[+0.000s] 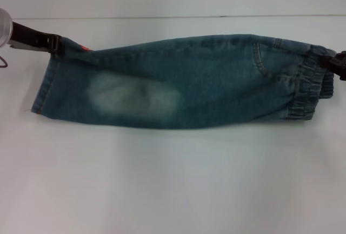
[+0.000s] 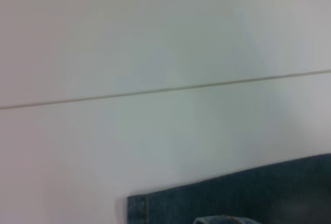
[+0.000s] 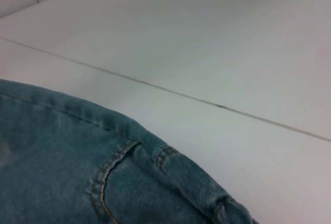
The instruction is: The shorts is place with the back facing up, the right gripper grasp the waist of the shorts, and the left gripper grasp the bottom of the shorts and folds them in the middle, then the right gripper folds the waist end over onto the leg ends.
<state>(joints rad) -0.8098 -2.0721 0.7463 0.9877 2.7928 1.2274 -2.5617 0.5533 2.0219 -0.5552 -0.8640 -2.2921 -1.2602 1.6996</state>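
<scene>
The shorts (image 1: 205,77) lie across the white table, doubled lengthwise into one long strip with a pale bleached patch (image 1: 132,98). The waist of the shorts (image 1: 311,85), gathered and ruffled, is at the right end, and the bottom of the shorts (image 1: 46,85) with its stitched hem is at the left end. My left gripper (image 1: 54,45) is clamped on the hem's far corner. At the frame's right edge, my right gripper (image 1: 336,62) pinches the waistband's far corner. The left wrist view shows a hem corner of the shorts (image 2: 248,198). The right wrist view shows a pocket seam (image 3: 111,172).
The white table (image 1: 173,180) stretches wide in front of the shorts. A thin seam line (image 1: 162,18) runs across the surface just behind them. A speck of orange embroidery (image 1: 84,47) peeks out near the left gripper.
</scene>
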